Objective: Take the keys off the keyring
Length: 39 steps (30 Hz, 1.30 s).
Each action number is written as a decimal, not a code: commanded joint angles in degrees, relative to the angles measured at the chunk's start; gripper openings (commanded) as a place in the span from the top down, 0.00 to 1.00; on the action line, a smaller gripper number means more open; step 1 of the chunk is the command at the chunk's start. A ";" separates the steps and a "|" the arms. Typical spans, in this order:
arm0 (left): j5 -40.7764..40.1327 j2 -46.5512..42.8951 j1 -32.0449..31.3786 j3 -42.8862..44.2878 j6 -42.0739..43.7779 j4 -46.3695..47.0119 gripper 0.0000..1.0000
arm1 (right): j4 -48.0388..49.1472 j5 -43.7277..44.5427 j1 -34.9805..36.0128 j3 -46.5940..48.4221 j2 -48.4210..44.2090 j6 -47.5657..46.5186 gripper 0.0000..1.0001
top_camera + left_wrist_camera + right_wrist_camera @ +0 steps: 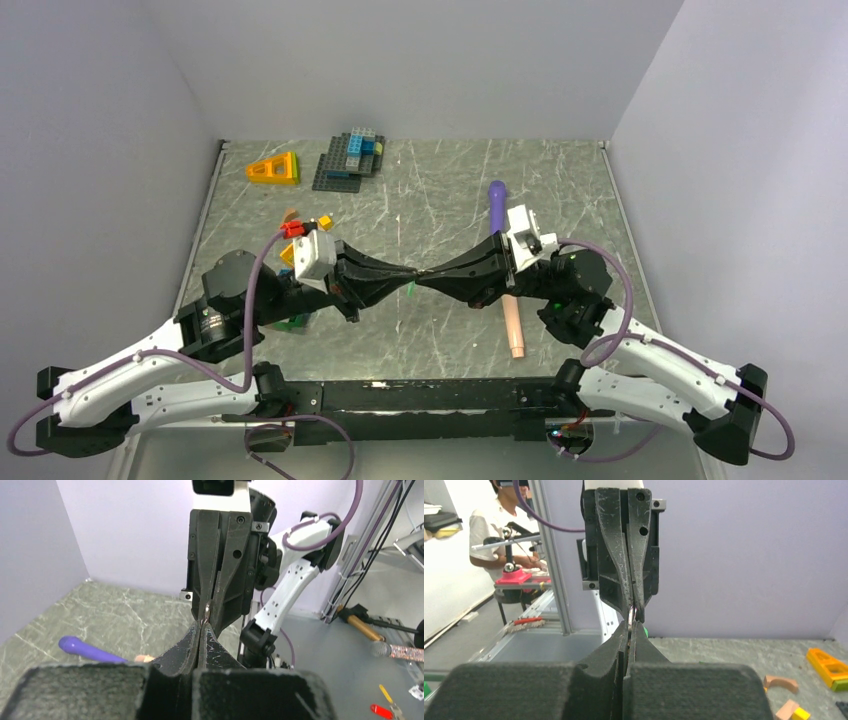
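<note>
Left claw and right claw meet tip to tip mid-frame, both clenched on a sliver of metal, which we read as the keyring. Keys are too small to make out; we guess they hang at that pinch. We'd hold one side firm and work the other round slowly, no yanking. Purple-and-peach stick lies on the bench under the right claw. Bricks sit upper left, well apart.
</note>
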 commanded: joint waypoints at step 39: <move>-9.89 -5.89 -0.45 -11.56 -7.24 17.86 0.29 | 24.12 5.05 0.59 -6.83 1.03 8.91 1.00</move>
